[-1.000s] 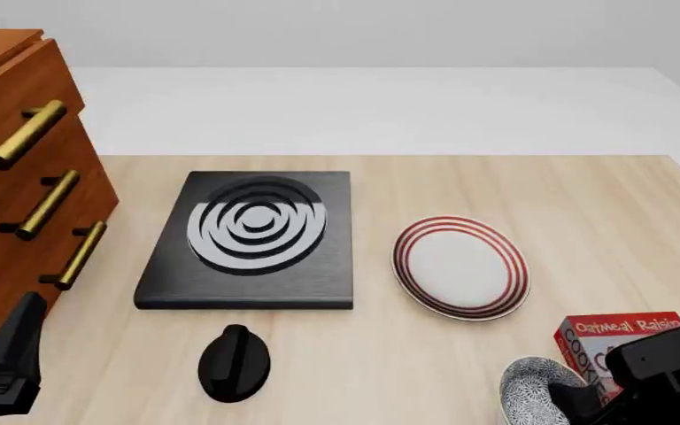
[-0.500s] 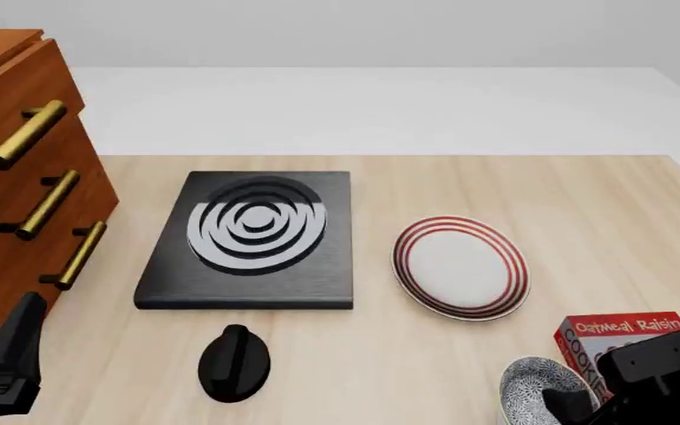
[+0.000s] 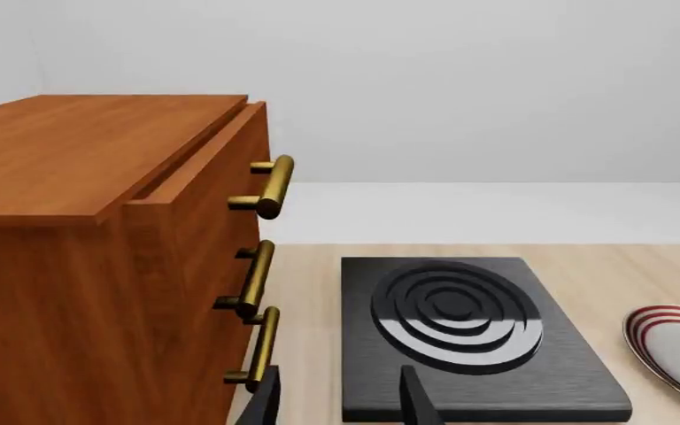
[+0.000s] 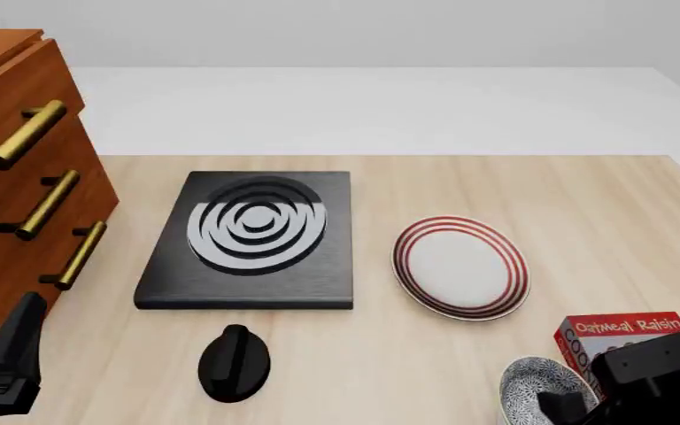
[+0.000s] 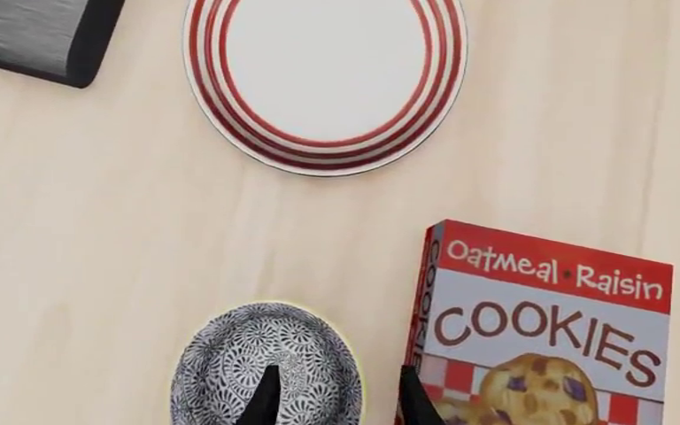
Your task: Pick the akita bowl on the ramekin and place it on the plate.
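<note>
The speckled black-and-white akita bowl (image 5: 263,376) sits near the table's front edge, also seen at the bottom right of the front view (image 4: 538,387). No ramekin shows; whatever lies under the bowl is hidden. My right gripper (image 5: 340,403) is open and straddles the bowl's right rim, one finger over its inside, the other between it and the cookie box. In the front view the right gripper (image 4: 576,403) hangs just right of the bowl. The red-ringed plate (image 4: 459,266) (image 5: 325,75) lies beyond it, bare. My left gripper (image 3: 337,405) (image 4: 3,363) is open with nothing in it, by the cabinet.
A red Oatmeal Raisin cookie box (image 4: 623,341) (image 5: 541,328) lies right against the bowl's right side. A black stove (image 4: 251,239) with grey rings sits left of the plate, its black knob (image 4: 235,361) in front. A wooden drawer cabinet (image 4: 21,177) with brass handles stands at the left.
My right gripper has shifted slightly left and toward the near edge, closing in on the bowl's rim and uncovering more of the cookie box. The left arm has not moved.
</note>
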Robot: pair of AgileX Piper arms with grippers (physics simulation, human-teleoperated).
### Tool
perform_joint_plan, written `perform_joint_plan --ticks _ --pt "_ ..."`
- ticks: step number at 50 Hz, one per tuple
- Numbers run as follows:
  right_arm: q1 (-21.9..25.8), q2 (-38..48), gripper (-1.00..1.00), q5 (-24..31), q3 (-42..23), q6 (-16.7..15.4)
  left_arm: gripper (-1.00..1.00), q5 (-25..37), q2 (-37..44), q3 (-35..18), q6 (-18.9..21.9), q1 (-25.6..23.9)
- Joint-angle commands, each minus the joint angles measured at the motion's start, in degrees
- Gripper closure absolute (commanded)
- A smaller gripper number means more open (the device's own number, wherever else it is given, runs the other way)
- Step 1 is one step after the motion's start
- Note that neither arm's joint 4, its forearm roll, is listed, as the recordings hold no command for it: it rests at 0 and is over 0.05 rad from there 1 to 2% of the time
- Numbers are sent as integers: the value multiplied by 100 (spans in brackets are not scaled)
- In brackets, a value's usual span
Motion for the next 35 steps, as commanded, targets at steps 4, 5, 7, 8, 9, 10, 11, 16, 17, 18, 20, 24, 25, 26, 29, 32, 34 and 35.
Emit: perform_joint_plan --ticks 4,5,7,8,9,10,11,16,17,18,20,24,25,26,29,32,34,35 --pt "62 142 -100 -179 82 98 -100 0 0 0 0 0" --pt "62 142 -100 -179 82 98 -100 0 0 0 0 0" --pt "80 141 -100 -172 77 105 -100 0 0 0 0 0" --pt "80 132 -100 -155 70 110 -100 0 0 0 0 0" --pt "85 105 -100 -125 60 101 -100 0 0 0 0 0" --pt "83 109 -100 -125 55 115 -100 0 0 0 0 0" --pt "83 100 -100 -121 52 100 -100 0 0 0 0 0" --pt "133 93 100 -106 40 157 -100 0 0 0 0 0" --pt "147 87 100 -91 33 174 -100 0 0 0 0 0" --pt "150 69 100 -73 26 149 -100 0 0 0 0 0" --pt "152 56 100 -55 16 161 -100 0 0 0 0 0" --pt "143 32 100 -47 26 149 -100 0 0 0 0 0" --pt "133 6 100 -15 10 168 -100 0 0 0 0 0" --pt "152 -20 100 10 4 180 -100 0 0 0 0 0" --pt "163 -33 100 3 26 211 -100 0 0 0 0 0" --pt "132 -86 100 67 -4 220 -100 0 0 0 0 0" --pt "110 -144 100 148 -58 209 -100 0 0 0 0 0" --pt "94 -178 100 194 -90 192 -100 0 0 0 0 0"
